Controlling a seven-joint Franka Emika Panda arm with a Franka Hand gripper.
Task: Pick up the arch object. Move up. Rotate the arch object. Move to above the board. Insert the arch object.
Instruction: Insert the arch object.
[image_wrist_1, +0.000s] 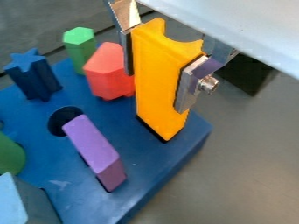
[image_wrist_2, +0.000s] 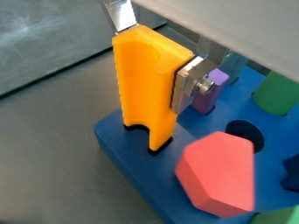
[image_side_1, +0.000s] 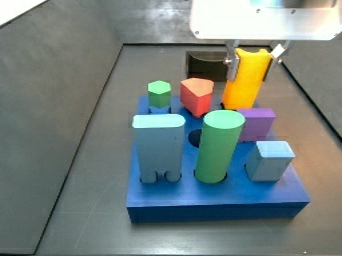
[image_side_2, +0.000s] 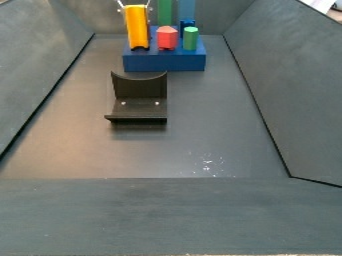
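The arch object is a tall yellow-orange block. It stands upright with its lower end in a hole at a corner of the bright blue board. My gripper is shut on it, with a silver finger pressed flat on each side of its upper half. Another wrist view shows the same grip on the arch object, with a dark gap around its foot in the board. In both side views the arch object stands at the board's corner under the gripper.
The board bears a red block, a green hexagon block, a dark blue star, a purple block, a green cylinder and a tall light-blue block. A round hole is open. The fixture stands on the floor.
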